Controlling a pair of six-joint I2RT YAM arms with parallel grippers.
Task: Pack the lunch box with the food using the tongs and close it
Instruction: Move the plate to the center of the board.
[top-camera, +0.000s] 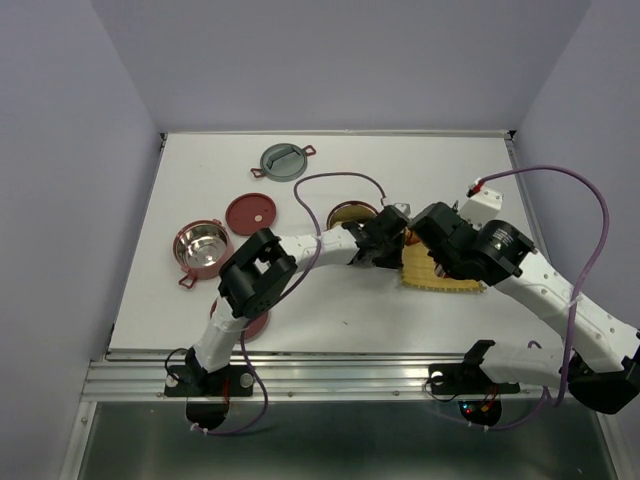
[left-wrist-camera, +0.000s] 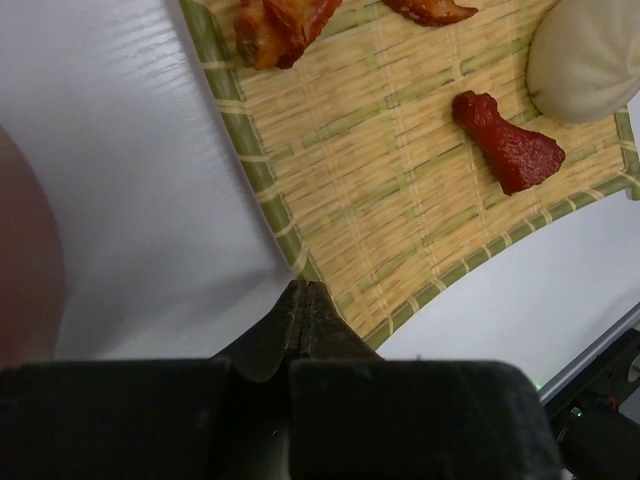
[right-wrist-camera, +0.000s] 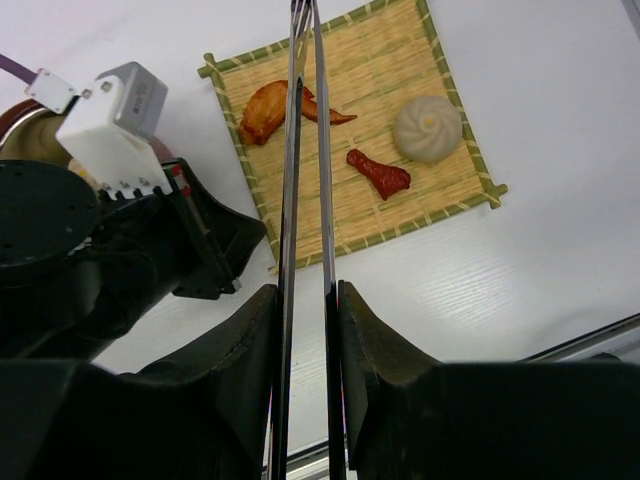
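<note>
Left tool (left-wrist-camera: 303, 300) fully closed, tips at mat (left-wrist-camera: 400, 210) edge. Right tool (right-wrist-camera: 306, 310) clamps tongs (right-wrist-camera: 300, 150). Mat carries bun (right-wrist-camera: 427, 128) and fried pieces (right-wrist-camera: 270, 110). Red bowl (top-camera: 345, 212) contents unclear.

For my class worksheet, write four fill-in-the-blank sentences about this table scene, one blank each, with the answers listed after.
1. The right gripper is clamped on the long silver ___.
2. The red drumstick lies on a yellow woven ___.
3. The left gripper has its jaws fully ___.
4. Beside the drumstick sits one pale round ___.
Answers: tongs; mat; shut; bun.
</note>
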